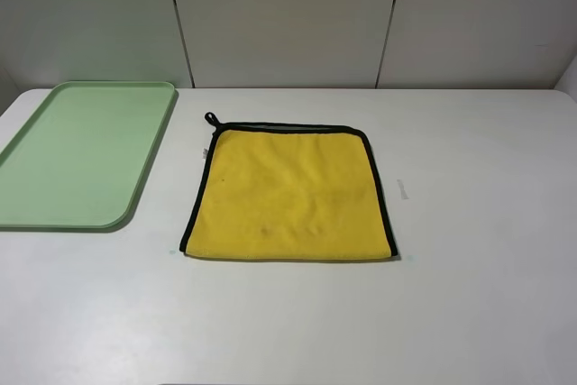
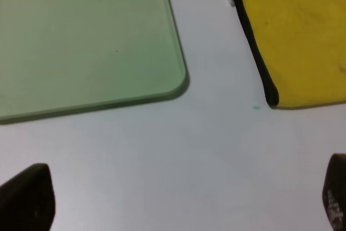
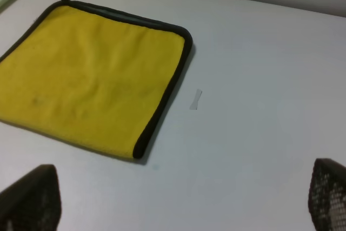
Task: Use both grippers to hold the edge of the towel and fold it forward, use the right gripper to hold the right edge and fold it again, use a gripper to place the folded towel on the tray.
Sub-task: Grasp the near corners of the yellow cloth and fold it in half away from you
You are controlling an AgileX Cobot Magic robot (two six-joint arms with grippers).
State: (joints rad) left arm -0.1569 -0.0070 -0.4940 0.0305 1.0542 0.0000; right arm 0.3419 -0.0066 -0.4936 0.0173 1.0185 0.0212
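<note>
The yellow towel [image 1: 288,191] lies flat on the white table, near its middle. Its black edge [image 1: 284,126] shows along the far, left and right sides; the near side shows plain yellow. A small black loop [image 1: 211,118] sits at the far left corner. The pale-green tray [image 1: 81,151] lies to the left and holds nothing. My left gripper [image 2: 181,198] is open and empty, hovering well above the table, back from the towel and the tray. My right gripper [image 3: 178,198] is open and empty, well above the table, back from the towel. Neither arm shows in the exterior high view.
A small grey tape mark [image 1: 402,188] lies on the table right of the towel; it also shows in the right wrist view [image 3: 195,99]. Grey wall panels [image 1: 288,15] stand behind the table's far edge.
</note>
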